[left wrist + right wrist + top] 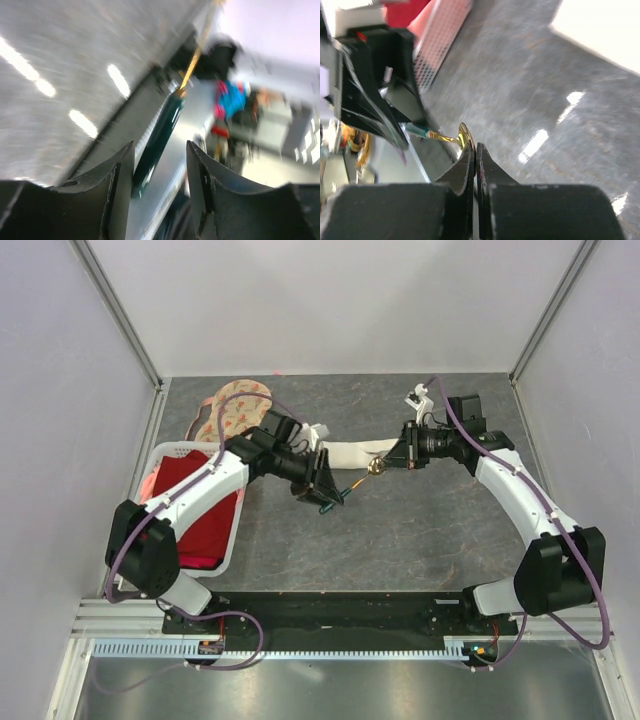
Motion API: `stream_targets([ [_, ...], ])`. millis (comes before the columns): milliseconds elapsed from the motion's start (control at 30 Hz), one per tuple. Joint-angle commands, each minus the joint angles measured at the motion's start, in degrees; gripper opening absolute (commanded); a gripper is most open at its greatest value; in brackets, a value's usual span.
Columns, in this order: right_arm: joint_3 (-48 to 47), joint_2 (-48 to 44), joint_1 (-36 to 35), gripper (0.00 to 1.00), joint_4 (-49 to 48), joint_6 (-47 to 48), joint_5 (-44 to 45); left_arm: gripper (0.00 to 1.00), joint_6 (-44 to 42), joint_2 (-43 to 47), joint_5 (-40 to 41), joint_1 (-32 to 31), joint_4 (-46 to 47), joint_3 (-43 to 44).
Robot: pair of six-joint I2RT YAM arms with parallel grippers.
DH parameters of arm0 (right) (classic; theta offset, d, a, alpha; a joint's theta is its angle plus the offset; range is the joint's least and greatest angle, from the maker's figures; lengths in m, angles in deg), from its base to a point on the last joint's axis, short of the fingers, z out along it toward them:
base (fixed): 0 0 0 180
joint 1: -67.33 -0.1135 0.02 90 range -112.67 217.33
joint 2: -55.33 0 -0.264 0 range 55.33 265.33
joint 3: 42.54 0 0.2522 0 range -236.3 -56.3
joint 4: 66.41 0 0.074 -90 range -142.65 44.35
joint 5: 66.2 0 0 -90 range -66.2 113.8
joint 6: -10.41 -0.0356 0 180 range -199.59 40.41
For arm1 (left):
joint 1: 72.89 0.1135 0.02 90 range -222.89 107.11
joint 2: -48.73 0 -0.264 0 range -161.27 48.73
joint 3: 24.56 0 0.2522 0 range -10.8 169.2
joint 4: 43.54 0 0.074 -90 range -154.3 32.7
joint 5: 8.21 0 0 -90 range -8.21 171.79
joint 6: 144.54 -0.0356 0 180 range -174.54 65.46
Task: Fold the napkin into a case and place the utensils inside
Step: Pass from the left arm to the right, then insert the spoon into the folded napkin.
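Note:
One of the utensils, a spoon (352, 485) with a teal handle and gold bowl, hangs in the air between my two grippers. My right gripper (388, 464) is shut on the gold bowl (464, 134), fingers (481, 165) pressed together in the right wrist view. My left gripper (326, 492) stands open around the teal handle (157, 140), which lies near one finger's (122, 175) inner face. The napkin (350, 452) lies behind as a narrow cream-white case, partly hidden by both arms. Another utensil is not seen.
A white mesh basket (232, 540) holding a red cloth (195, 502) sits at the left under the left arm. A peach floral cloth (232, 405) lies behind it.

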Motion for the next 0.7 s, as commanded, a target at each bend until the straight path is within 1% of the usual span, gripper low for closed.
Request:
stream_targets([
  [0, 3.79, 0.17, 2.74, 0.0, -14.83, -10.58, 12.6, 0.52, 4.79, -0.97, 10.98, 5.15, 1.37, 5.42],
  [67, 3.53, 0.78, 4.49, 0.0, -14.66, -11.73, 18.99, 0.52, 6.28, -3.25, 15.63, 7.0, 1.19, 8.31],
  [100, 3.61, 1.48, 5.54, 0.0, -14.57, -12.87, 20.95, 0.5, 6.72, -4.14, 16.53, 7.44, 1.28, 9.11],
  [133, 3.61, 1.93, 6.69, 0.0, -14.92, -13.32, 22.36, 0.45, 7.77, -5.1, 17.14, 8.22, 2.85, 9.73],
  [167, 3.44, 3.24, 9.13, 0.0, -14.92, -13.67, 24.98, 0.36, 8.22, -6.42, 17.15, 8.49, 3.56, 11.04],
  [200, 3.26, 3.94, 10.2, 0.0, -14.92, -13.5, 26.14, 0.31, 8.66, -9.22, 17.06, 8.76, 4.43, 11.93],
  [233, 2.56, 5.52, 12.56, 0.0, -14.92, -13.32, 27.81, 0.24, 9.01, -11.16, 17.06, 8.76, 4.44, 14.11],
  [300, 1.6, 7.46, 14.25, 0.0, -15.01, -13.06, 28.87, 0.17, 9.45, -16.69, 16.98, 8.85, 4.44, 16.41],
  [333, 0.11, 9.73, 15.47, 0.0, -15.01, -12.36, 28.88, 0.12, 9.8, -18.28, 17.32, 8.85, 4.97, 18.42],
  [367, -0.6, 10.8, 15.92, 0.0, -15.01, -12.09, 28.88, 0.1, 9.98, -21.43, 17.24, 8.85, 5.41, 19.4],
  [467, -3.32, 14.31, 16.89, 0.0, -16.24, -11.92, 29.57, 0.07, 9.19, -27.23, 17.68, 8.85, 6.11, 24.4],
  [567, -5.87, 17.3, 17.33, 0.0, -16.94, -12.44, 30.54, 0.05, 8.66, -30.42, 18.82, 9.29, 6.11, 28.54],
  [667, -7.72, 20.47, 17.6, 0.0, -18.26, -13.67, 29.49, 0.04, 8.57, -34.28, 19.44, 9.9, 6.2, 31.44],
])
